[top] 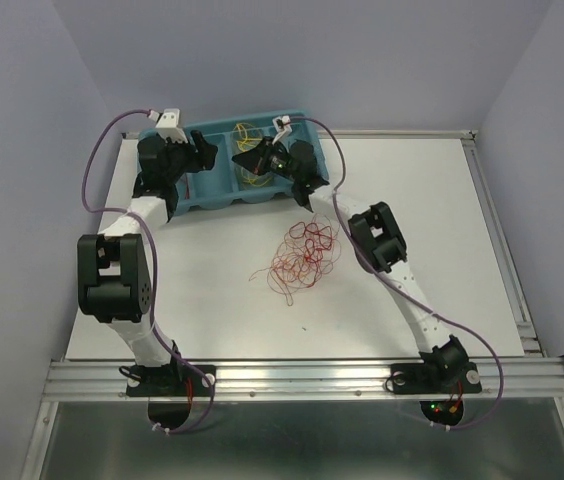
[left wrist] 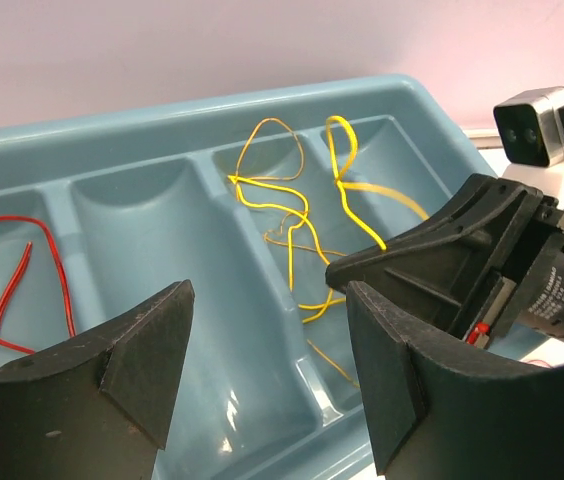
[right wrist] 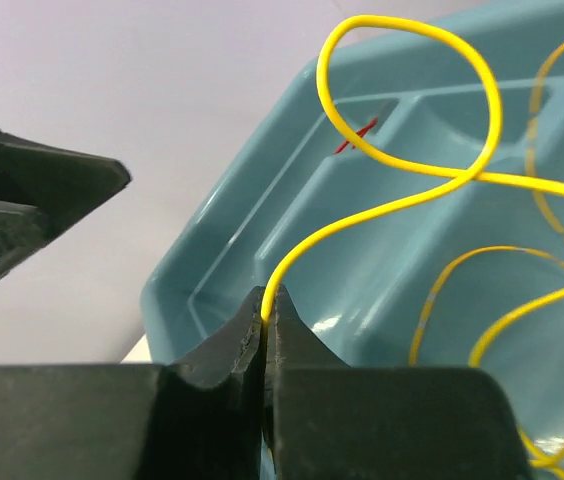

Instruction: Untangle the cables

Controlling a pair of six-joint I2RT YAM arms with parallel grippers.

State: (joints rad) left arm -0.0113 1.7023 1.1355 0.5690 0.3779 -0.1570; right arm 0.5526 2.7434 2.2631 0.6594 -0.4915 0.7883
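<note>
We list: right gripper point(right wrist: 265, 300) clamped on thin yellow wire point(right wrist: 467, 176) above teal plastic divided tray point(right wrist: 212, 270), likely sorting by colour; left gripper point(left wrist: 269, 300) apart, empty.

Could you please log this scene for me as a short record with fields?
tray: blue compartment tray at the far left of the table
right tool: shut on a yellow wire, above the tray
left tool: open, empty, over the tray
in tray: yellow wires in a middle compartment; red wires in a compartment further left
on table: red and orange tangle, apart from the tray
</note>
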